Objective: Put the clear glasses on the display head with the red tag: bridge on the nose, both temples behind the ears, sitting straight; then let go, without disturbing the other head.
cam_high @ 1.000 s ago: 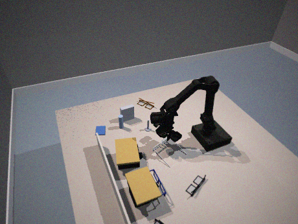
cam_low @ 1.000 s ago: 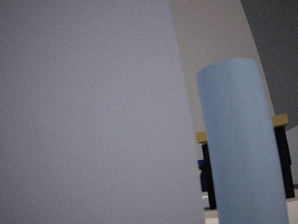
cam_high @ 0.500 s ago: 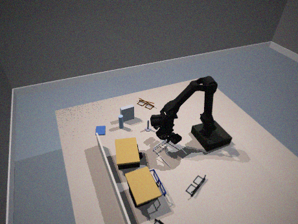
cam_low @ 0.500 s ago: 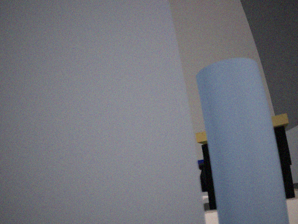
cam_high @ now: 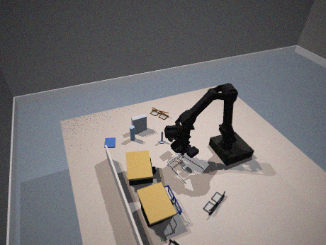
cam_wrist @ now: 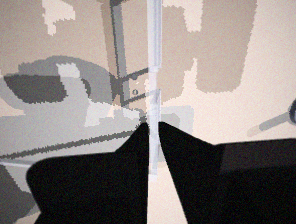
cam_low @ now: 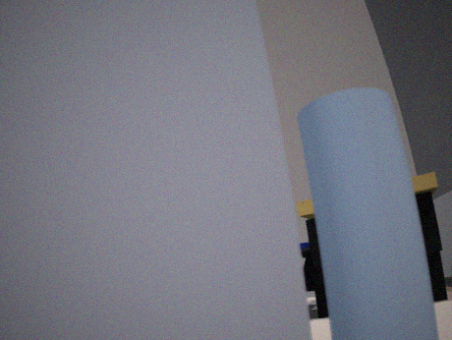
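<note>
No readable text, label, brand, number or sign appears in any view.

Matte black all over, one jointed arm

The arm has slim links between chunky joints, rising from a boxy black base near the counter's edge; its gripper has dark fingers tapering to blunt points.
</note>
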